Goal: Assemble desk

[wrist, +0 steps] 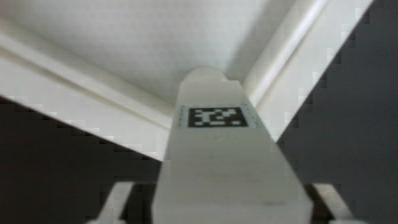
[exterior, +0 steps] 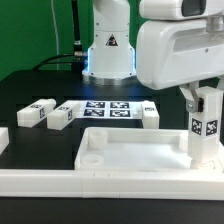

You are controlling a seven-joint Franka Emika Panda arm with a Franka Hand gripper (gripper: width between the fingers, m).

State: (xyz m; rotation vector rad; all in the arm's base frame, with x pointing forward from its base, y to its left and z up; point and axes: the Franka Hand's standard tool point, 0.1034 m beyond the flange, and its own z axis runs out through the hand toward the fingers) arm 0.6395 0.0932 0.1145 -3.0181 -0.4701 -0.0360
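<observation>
**Where does the desk stand at this moment?**
The white tabletop (exterior: 130,150) lies flat on the black table (exterior: 25,95), rim up, nearest the camera in the exterior view. An upright leg (exterior: 205,135) stands in its corner on the exterior view's right, with two tags showing down its face.

**And the arm?**
The Panda's gripper (exterior: 205,97) hangs directly over that leg, with a finger on each side of its upper end. The wrist view looks down along the leg (wrist: 217,160) past one tag (wrist: 217,117) to the tabletop's rimmed corner (wrist: 125,70). The fingers (wrist: 121,205) flank the leg closely. They pinch it.

**What else is on the table?**
Three loose legs lie behind the tabletop. The first spare leg (exterior: 38,112) and second spare leg (exterior: 62,116) lie side by side toward the exterior view's left. The third spare leg (exterior: 150,115) lies toward its right. Between them is the marker board (exterior: 108,108), lying flat in front of the robot base (exterior: 108,55). A long white rail (exterior: 35,183) runs along the near edge.
</observation>
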